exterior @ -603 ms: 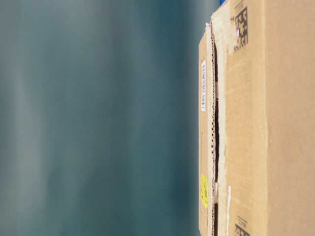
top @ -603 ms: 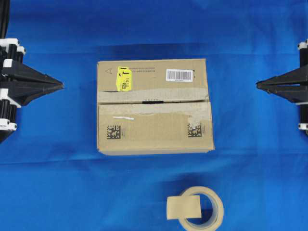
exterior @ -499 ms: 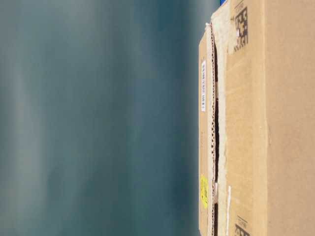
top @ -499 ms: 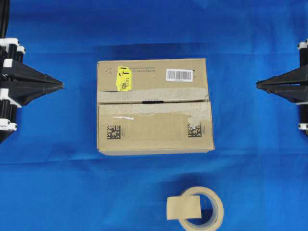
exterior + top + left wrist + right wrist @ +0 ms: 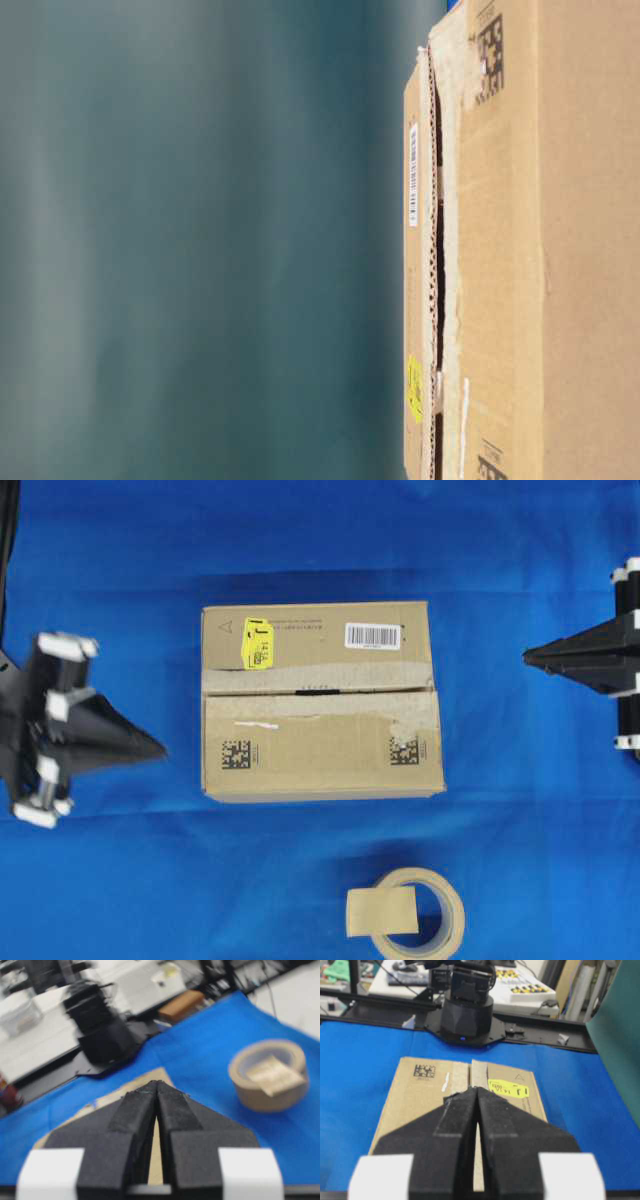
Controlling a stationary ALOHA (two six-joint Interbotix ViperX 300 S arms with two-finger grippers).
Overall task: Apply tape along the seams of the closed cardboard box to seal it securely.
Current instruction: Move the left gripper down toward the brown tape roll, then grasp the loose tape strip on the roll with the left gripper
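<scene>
The brown cardboard box (image 5: 320,745) lies closed in the middle of the blue cloth, with a yellow sticker (image 5: 257,643) and a barcode label (image 5: 372,635). Its seam (image 5: 320,692) runs across the top inside a pale torn-tape band. The short piece of tape (image 5: 382,912) lies on the round tape roll (image 5: 452,912) in front of the box; it also shows in the left wrist view (image 5: 274,1075). My left gripper (image 5: 160,748) is shut and empty, left of the box. My right gripper (image 5: 527,657) is shut and empty, right of the box, pointing at it (image 5: 476,1089).
The table-level view shows the box's top and side (image 5: 560,250), turned sideways. The opposite arm bases stand at the cloth's edges (image 5: 467,1010) (image 5: 100,1030). Benches with clutter lie beyond the cloth.
My left gripper has moved toward the front of the table and turned, tip now pointing at the box's front left corner. My right gripper has shifted slightly toward the box.
</scene>
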